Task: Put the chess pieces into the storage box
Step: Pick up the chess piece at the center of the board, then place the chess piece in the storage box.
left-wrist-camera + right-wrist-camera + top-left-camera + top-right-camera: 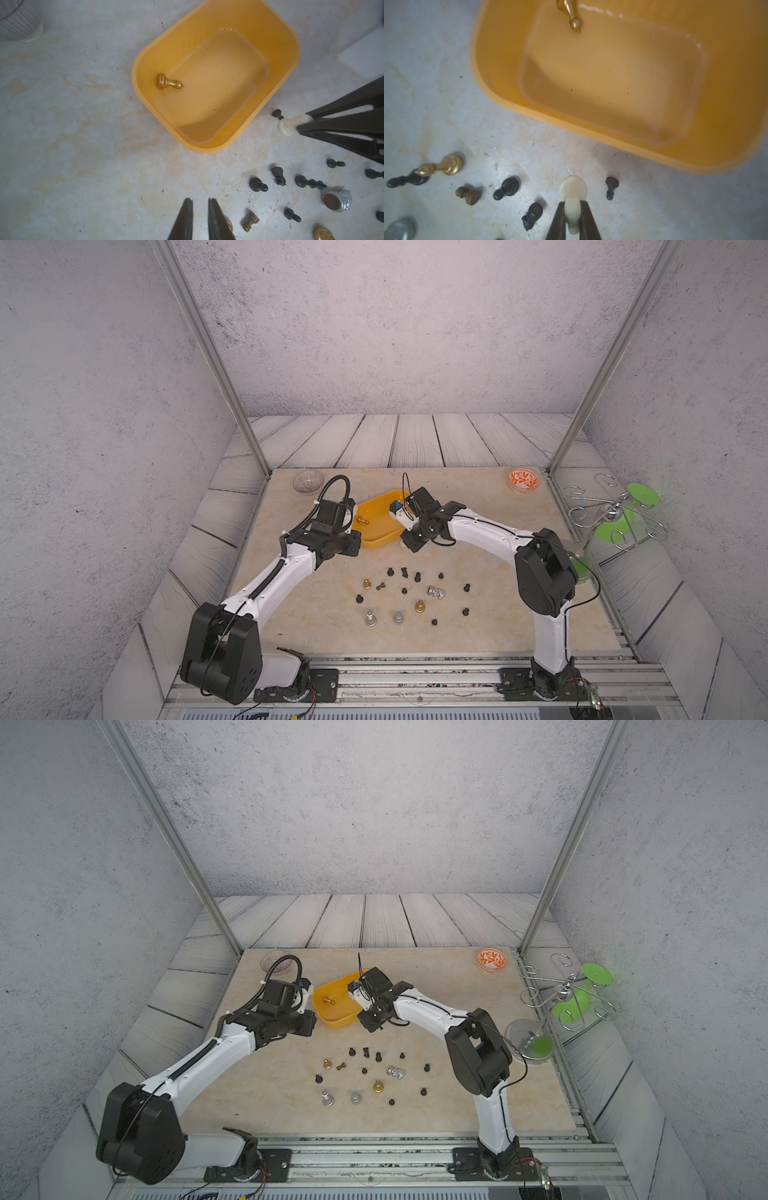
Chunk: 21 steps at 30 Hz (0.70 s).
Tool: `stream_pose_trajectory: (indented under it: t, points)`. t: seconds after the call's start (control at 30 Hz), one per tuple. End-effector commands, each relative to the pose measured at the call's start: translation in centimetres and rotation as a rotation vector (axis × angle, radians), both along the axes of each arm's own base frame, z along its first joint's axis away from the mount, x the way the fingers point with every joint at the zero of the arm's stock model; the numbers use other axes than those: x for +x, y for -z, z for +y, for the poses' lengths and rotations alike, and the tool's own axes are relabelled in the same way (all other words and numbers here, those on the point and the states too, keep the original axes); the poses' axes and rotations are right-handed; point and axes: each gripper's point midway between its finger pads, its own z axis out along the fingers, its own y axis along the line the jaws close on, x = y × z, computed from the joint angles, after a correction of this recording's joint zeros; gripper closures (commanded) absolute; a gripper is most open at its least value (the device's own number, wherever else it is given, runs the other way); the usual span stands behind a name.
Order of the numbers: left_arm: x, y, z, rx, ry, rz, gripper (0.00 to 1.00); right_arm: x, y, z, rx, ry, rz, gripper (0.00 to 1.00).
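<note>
- Storage box [376, 546], bright yellow, sits on the table [478, 639] between the two wrists, with one gold piece [362, 521] lying on its side inside.
- Right end effector [573, 204] is clamped on the cream piece [572, 190], over the table just outside the box's wall.
- Left end effector [199, 200] is all but closed, a thin gap between its jaws, gripping nothing.
- Remaining chess pieces [417, 577] lie scattered on the table, nearer the arm bases.

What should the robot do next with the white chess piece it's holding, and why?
Probably lift the cream piece and carry it over the storage box rim. The right end effector is shut on it, but it sits outside the box, near its wall; only a gold piece lies inside.
</note>
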Motion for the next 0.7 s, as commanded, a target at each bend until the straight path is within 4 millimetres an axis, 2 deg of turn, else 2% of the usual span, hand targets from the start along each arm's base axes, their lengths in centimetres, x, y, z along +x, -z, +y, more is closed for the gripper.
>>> stream_pose_trajectory:
  t: [0.0, 0.13, 0.27, 0.67]
  points:
    - [0.0, -0.1, 0.4, -0.008, -0.009, -0.018, 0.82, 0.1, -5.1, 1.0, 0.076, -0.011, -0.049, 0.92]
    - [-0.2, 0.0, 0.2, -0.021, 0.0, -0.007, 0.82, 1.5, -6.0, 2.4, 0.108, -0.001, -0.068, 0.93]
    - [-0.2, -0.3, 0.3, -0.019, -0.006, -0.01, 0.81, 2.5, -6.1, 4.2, 0.133, -0.008, -0.065, 0.92]
    - [-0.8, -0.2, 0.3, -0.036, -0.011, -0.002, 0.81, 6.2, -3.3, 7.7, 0.139, 0.04, -0.062, 0.92]
